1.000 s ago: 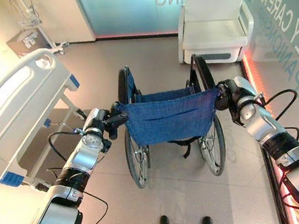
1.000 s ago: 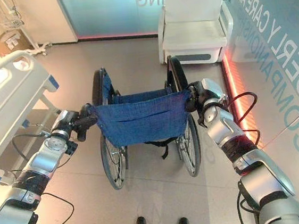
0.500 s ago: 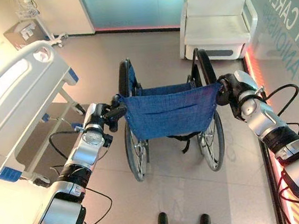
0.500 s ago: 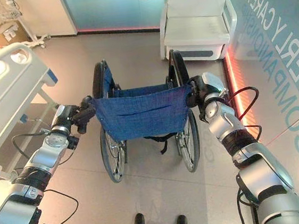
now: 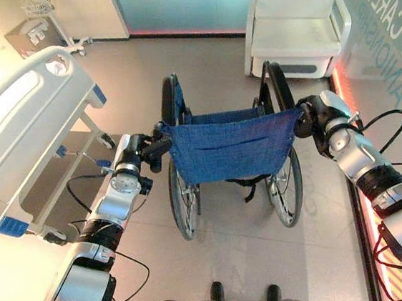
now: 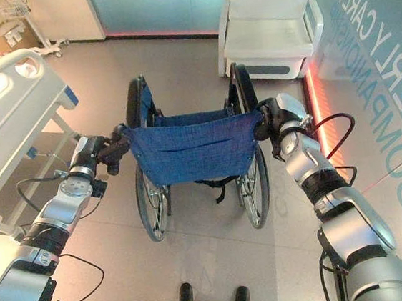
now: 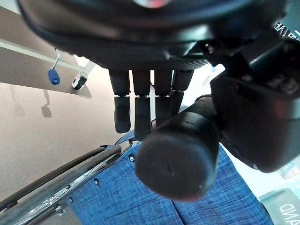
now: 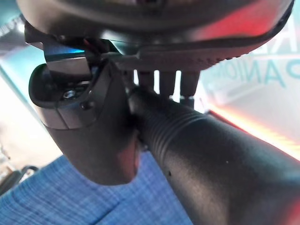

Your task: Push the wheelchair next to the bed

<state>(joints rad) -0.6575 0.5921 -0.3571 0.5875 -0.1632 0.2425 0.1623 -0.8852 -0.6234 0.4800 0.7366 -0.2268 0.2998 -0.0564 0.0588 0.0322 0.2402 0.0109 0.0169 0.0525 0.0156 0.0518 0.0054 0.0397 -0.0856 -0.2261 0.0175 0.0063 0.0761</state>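
Left hand (image 5: 146,153) and right hand (image 5: 304,119) each curl around a ribbed black handle of the blue-cloth-backed wheelchair (image 5: 229,147), bed (image 5: 20,141) beside it.

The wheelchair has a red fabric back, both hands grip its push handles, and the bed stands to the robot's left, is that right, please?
Not quite: the fabric back is blue, as the left eye view shows. The rest holds: the left hand and right hand grip the wheelchair's push handles, and the bed stands to the robot's left.

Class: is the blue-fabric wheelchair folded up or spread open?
Spread open: the blue-fabric wheelchair has its backrest cloth stretched flat between the two handles, wheels standing well apart.
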